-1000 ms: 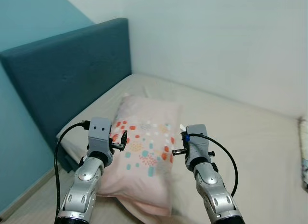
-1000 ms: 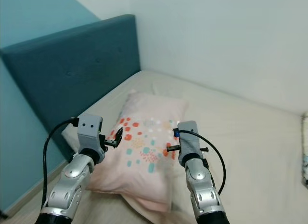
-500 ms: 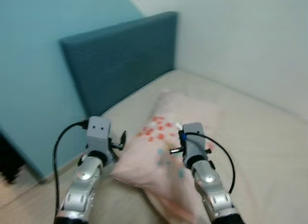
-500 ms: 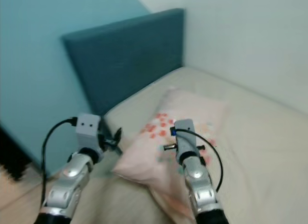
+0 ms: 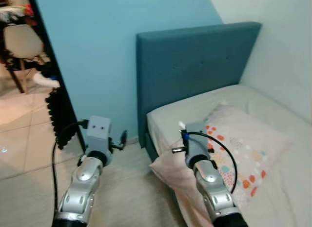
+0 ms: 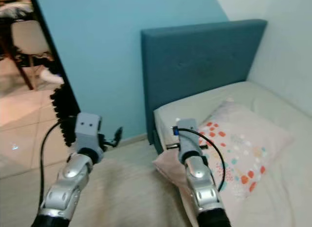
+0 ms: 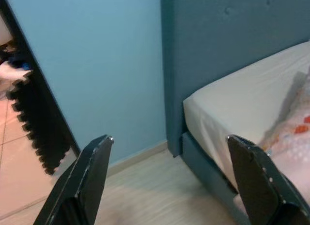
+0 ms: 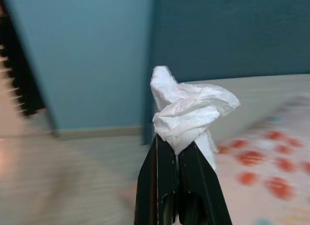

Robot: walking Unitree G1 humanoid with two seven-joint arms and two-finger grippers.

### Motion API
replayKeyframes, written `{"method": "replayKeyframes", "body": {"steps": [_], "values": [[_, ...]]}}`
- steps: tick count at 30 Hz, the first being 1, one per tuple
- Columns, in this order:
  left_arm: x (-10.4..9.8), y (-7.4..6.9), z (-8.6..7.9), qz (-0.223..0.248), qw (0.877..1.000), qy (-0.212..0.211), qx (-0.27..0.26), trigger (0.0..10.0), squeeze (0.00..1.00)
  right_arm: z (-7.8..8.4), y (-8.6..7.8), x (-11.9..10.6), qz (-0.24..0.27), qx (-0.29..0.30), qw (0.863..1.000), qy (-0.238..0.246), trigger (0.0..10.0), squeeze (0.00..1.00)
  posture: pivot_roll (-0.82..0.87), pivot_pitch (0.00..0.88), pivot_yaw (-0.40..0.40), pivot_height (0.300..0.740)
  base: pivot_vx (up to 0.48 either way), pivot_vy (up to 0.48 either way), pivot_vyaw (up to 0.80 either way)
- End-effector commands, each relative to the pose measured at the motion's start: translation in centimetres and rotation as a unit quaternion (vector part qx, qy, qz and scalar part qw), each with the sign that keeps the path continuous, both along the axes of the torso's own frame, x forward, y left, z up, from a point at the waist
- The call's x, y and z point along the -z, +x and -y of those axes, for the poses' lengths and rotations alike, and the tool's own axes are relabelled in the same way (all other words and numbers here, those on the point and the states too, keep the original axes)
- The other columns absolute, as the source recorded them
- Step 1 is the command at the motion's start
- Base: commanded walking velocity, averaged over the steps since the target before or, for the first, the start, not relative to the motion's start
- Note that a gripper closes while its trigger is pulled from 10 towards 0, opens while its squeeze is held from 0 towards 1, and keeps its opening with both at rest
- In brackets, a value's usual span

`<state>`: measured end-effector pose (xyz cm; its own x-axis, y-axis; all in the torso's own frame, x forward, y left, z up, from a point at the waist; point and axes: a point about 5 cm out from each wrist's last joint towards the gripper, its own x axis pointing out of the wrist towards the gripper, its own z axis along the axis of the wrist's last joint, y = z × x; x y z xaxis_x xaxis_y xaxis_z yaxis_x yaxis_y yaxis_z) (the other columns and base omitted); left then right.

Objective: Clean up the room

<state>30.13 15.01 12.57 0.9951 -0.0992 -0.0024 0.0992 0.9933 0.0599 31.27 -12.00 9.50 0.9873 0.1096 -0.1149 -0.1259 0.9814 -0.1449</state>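
Note:
A crumpled white tissue [image 8: 186, 111] is pinched in my right gripper [image 8: 177, 142], whose black fingers [image 8: 155, 186] are shut on its lower end. In the left eye view that right gripper [image 5: 182, 132] is held up over the near corner of the bed, with the tissue [image 5: 181, 125] showing as a small white tip. My left gripper [image 5: 122, 140] is raised over the floor beside the bed. In the left wrist view the left gripper [image 7: 169, 138] is open, with nothing between its fingers [image 7: 92, 176].
A bed [image 5: 195, 110] with a dark teal headboard [image 5: 195, 61] stands against a light blue wall [image 5: 87, 51]. A pink spotted pillow [image 5: 248, 149] lies at the bed's near edge. At left a doorway opens onto a tiled room with a chair [image 5: 22, 41]. Pale wood floor [image 5: 126, 197] lies below.
The whole view has swung left, away from the bed and towards the blue wall and doorway. Both arms keep the same pose, and the tissue stays pinched.

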Motion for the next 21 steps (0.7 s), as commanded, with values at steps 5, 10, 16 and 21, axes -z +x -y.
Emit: {"method": "replayKeyframes", "body": {"steps": [5, 10, 16, 21], "values": [[1.0, 0.0, -0.3, -0.026, 1.000, 0.010, -0.014, 10.0, 0.00, 0.9, 0.0, 0.6, -0.004, 0.011, 1.000, -0.005, 10.0, 0.00, 0.03, 0.000, -0.048, 0.740, 0.000, 0.000, 0.80], [1.0, 0.1, -0.3, -0.030, 0.999, 0.011, -0.016, 10.0, 0.00, 1.3, 0.2, 0.5, -0.004, 0.018, 1.000, 0.011, 10.0, 0.00, 0.03, 0.000, -0.042, 0.740, 0.000, 0.000, 0.80], [1.0, 0.2, -0.1, -0.031, 0.999, 0.012, -0.016, 10.0, 0.00, 1.3, 0.1, 0.8, -0.019, 0.017, 0.999, 0.022, 10.0, 0.00, 0.04, 0.000, -0.050, 0.740, 0.000, 0.000, 0.80], [0.9, 0.3, -0.2, -0.029, 0.999, 0.013, -0.020, 10.0, 0.00, 1.0, 0.0, 1.0, -0.017, 0.010, 1.000, 0.016, 10.0, 0.00, 0.05, 0.000, -0.053, 0.740, 0.000, 0.000, 0.80]]}}
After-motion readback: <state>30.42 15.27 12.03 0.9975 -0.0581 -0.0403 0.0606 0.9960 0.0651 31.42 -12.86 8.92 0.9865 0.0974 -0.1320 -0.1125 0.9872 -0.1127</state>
